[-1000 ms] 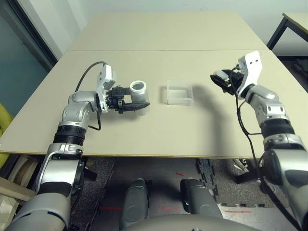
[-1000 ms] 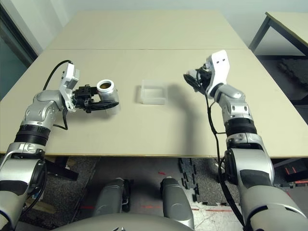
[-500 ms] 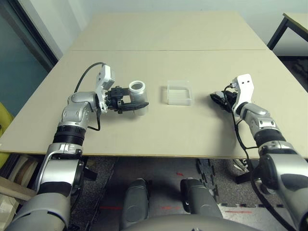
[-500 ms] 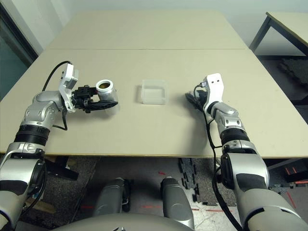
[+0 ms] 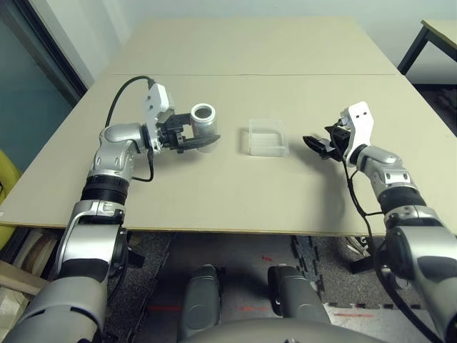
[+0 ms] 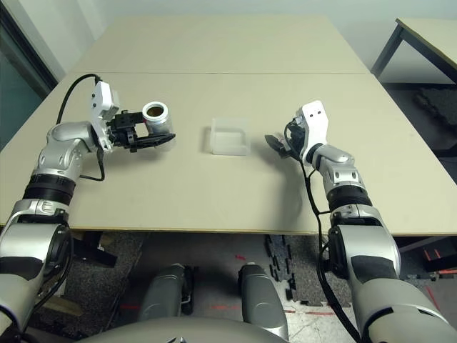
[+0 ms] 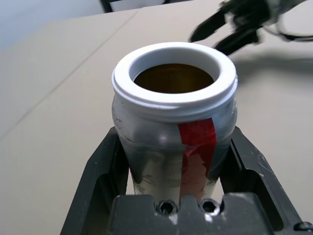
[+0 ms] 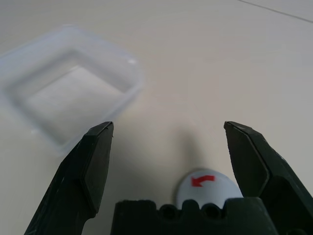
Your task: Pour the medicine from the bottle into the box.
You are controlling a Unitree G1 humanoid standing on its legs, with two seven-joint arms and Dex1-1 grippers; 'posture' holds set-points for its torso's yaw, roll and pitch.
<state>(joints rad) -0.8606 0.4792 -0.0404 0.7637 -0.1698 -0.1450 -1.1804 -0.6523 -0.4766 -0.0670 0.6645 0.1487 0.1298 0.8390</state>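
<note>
The bottle [image 5: 203, 120] is silvery-white with a red stripe and an open white rim. My left gripper [image 5: 194, 140] is shut on its body and holds it upright above the table, left of the box. In the left wrist view the bottle [image 7: 173, 112] shows brown contents inside. The box [image 5: 266, 137], of clear plastic, sits mid-table between the arms. To the right of the box [image 8: 68, 105], my right gripper [image 5: 319, 145] hangs low with its fingers wide open and nothing between them. A round white cap with a red arrow [image 8: 208, 188] lies on the table under that gripper.
The beige table [image 5: 235, 193] runs far back past a seam [image 5: 250, 74]. A second table [image 5: 437, 32] with dark legs stands at the far right. Bare tabletop lies in front of the box and both grippers.
My right arm came down from a raised pose to the table beside the box, and its gripper went from half open to wide open. My left arm lifted the bottle slightly.
</note>
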